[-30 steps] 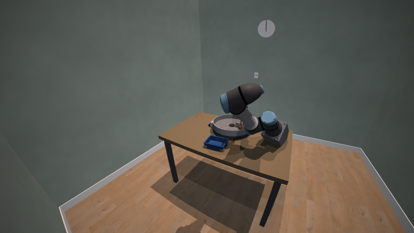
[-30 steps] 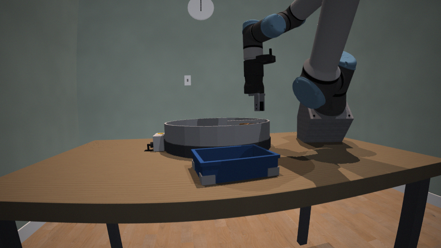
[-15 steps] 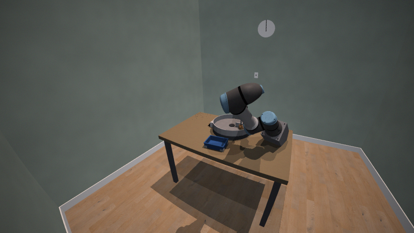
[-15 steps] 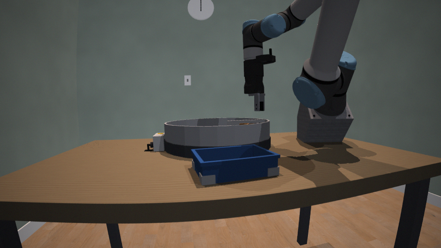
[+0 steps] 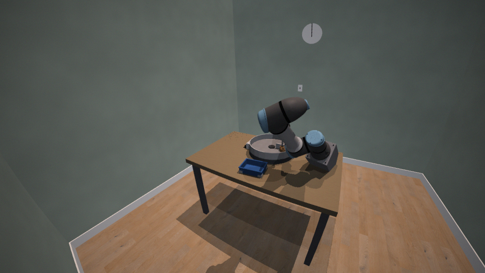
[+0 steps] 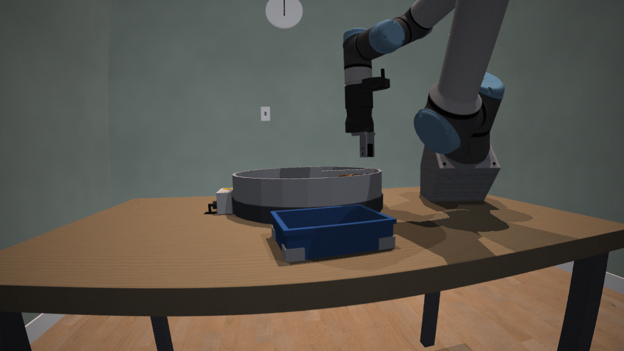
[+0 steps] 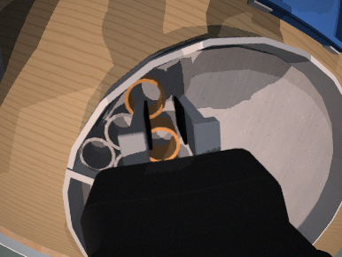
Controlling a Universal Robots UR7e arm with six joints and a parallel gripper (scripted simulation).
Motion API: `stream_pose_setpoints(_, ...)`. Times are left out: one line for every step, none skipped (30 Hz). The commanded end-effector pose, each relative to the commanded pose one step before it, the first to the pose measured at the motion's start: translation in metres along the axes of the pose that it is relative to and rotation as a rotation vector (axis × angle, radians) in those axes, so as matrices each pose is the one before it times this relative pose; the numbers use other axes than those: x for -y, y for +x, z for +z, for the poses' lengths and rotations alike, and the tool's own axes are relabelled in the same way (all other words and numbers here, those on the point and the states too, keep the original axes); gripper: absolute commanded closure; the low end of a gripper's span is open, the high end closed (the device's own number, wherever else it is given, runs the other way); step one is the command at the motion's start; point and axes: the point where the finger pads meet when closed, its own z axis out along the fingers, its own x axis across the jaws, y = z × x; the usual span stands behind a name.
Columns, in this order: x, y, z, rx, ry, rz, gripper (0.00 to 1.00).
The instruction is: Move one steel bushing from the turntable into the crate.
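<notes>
The grey round turntable stands on the table behind the blue crate, which looks empty. In the wrist view the turntable holds a cluster of bushings in one walled section near its rim. There are two orange ones. A grey steel one lies to their left, and another is partly hidden by my finger. My gripper hangs above this cluster, clear of the rim. It is open with nothing between the fingers.
A small white box sits against the turntable's left side. The robot's base stands at the right rear of the table. The turntable's rim wall rises around the bushings.
</notes>
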Motion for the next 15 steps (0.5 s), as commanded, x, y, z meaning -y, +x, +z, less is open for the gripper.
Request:
stream_pose_setpoints(-0.00034,0.00002,-0.000292,-0.00008,-0.00089,-0.00016,0.52)
stream_pose_setpoints(0.00000,0.00000,0.000000,0.00000,0.00000,0.00000,0.52)
stream_pose_setpoints(0.00000,0.00000,0.000000,0.00000,0.00000,0.00000,0.52)
stream_pose_setpoints(0.00000,0.00000,0.000000,0.00000,0.00000,0.00000,0.52)
stream_pose_setpoints(0.00000,0.00000,0.000000,0.00000,0.00000,0.00000,0.55)
stream_pose_setpoints(0.00000,0.00000,0.000000,0.00000,0.00000,0.00000,0.55)
stream_pose_setpoints(0.00000,0.00000,0.000000,0.00000,0.00000,0.00000,0.55)
stream_pose_setpoints(0.00000,0.00000,0.000000,0.00000,0.00000,0.00000,0.55)
stream_pose_setpoints(0.00000,0.00000,0.000000,0.00000,0.00000,0.00000,0.55)
stream_pose_setpoints(0.00000,0.00000,0.000000,0.00000,0.00000,0.00000,0.55)
stream_pose_setpoints(0.00000,0.00000,0.000000,0.00000,0.00000,0.00000,0.55)
stream_pose_setpoints(0.00000,0.00000,0.000000,0.00000,0.00000,0.00000,0.55)
stream_pose_setpoints(0.00000,0.00000,0.000000,0.00000,0.00000,0.00000,0.55)
stream_pose_setpoints(0.00000,0.00000,0.000000,0.00000,0.00000,0.00000,0.55)
stream_pose_setpoints(0.00000,0.00000,0.000000,0.00000,0.00000,0.00000,0.55)
